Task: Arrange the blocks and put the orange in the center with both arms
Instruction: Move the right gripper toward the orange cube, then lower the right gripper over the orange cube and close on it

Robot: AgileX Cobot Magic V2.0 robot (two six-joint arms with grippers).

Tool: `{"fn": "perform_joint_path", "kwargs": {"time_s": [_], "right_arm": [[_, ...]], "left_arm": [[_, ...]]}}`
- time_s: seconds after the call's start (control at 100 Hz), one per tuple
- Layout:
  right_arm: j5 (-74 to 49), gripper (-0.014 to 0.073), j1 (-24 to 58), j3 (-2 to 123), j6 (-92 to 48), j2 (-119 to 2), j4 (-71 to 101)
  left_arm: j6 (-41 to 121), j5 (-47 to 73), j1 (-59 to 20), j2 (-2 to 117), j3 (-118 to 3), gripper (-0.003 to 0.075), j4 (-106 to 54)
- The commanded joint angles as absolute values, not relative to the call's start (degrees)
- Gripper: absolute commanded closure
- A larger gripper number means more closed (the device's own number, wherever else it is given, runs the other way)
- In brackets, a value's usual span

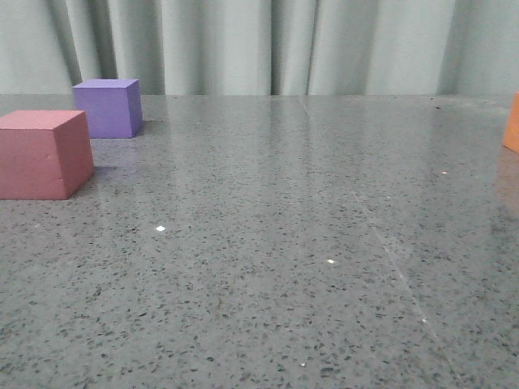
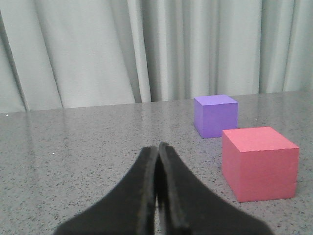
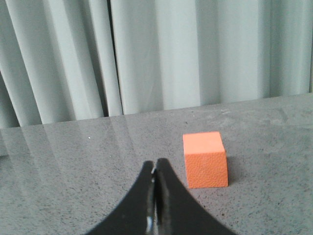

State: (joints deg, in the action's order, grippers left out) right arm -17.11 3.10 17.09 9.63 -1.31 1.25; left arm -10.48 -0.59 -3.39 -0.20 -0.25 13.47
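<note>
Three cubes on the speckled grey table, pale curtain behind. Pink-red cube sits at the table's left side in the front view, upright on one face, turned slightly so a side face shows on its right. Purple cube is just behind it toward the curtain, close but apart, a gap visible between them in the left wrist view; also flat on the table, edges roughly parallel to the pink-red one. Orange cube is at the far right, well apart from both, cut off by the frame edge in the front view; right wrist view shows it whole, flat on the table, smooth front face toward the camera, a little skewed. All cubes, so no long axis to call out. Left gripper: fingers pressed together, nothing between them, short of the pink-red cube. Right gripper: fingers pressed together, empty, orange cube just beside the tips, not touching.
</note>
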Motion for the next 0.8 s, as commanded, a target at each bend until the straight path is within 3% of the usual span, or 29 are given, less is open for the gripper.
{"fn": "perform_joint_path", "kwargs": {"time_s": [0.0,0.35,0.67,0.79], "right_arm": [[-21.99,0.0659,2.68,26.04,9.66,-6.77,1.32],[-46.81,0.0659,2.68,51.33,9.66,-34.94,1.32],[-45.58,0.0659,2.68,55.30,9.54,-48.69,1.26],[-44.40,0.0572,2.68,55.30,8.90,-50.26,1.26]], "left_arm": [[-10.97,-4.89,-3.33,-2.12,2.89,0.0739,13.39],[-10.97,-4.89,-3.33,-2.12,2.89,0.0739,13.39],[-10.97,-4.89,-3.33,-2.12,2.89,0.0739,13.39],[-10.97,-4.89,-3.33,-2.12,2.89,0.0739,13.39]]}}
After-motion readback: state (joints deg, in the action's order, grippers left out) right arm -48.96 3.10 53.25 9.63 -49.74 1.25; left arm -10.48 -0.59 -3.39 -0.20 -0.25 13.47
